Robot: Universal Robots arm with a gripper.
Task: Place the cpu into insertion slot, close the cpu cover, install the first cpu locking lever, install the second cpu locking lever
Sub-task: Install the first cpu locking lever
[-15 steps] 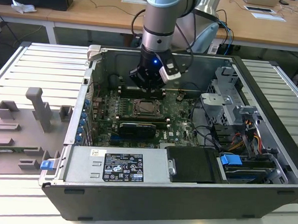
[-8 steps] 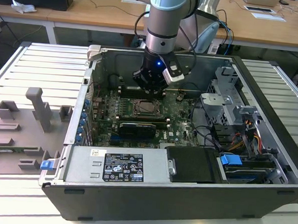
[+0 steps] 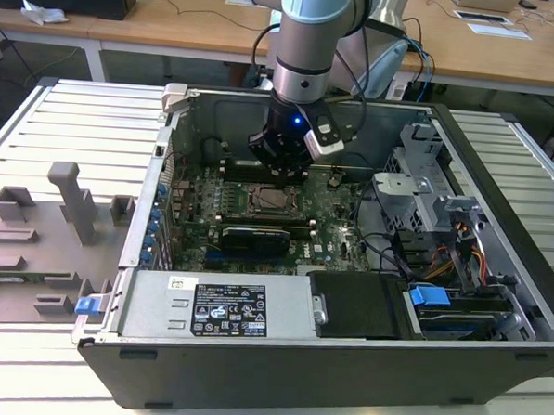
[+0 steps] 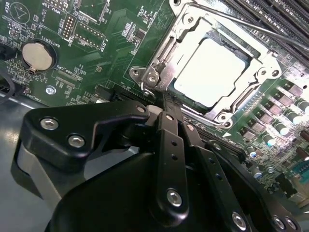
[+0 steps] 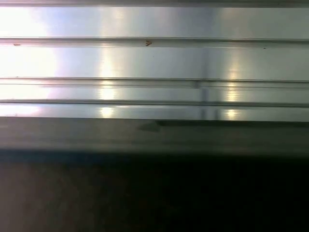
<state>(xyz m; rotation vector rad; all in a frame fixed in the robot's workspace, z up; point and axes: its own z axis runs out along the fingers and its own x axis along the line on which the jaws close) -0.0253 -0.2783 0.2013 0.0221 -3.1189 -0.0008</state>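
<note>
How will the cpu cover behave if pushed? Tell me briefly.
The cpu cover looks like thin sheet metal, so probably stiff but bendable under a hard shove. It seems to lie over the cpu, so a push would likely press it against the insertion slot rather than slide it.

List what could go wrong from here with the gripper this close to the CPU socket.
1. The gripper sits at the corner of the cpu cover, which lies over the cpu; a sideways slip might bend the frame.
2. Capacitors and the memory slots crowd the socket, so a drifting arm could knock them.
3. The coin battery nearby could also be struck.
</note>
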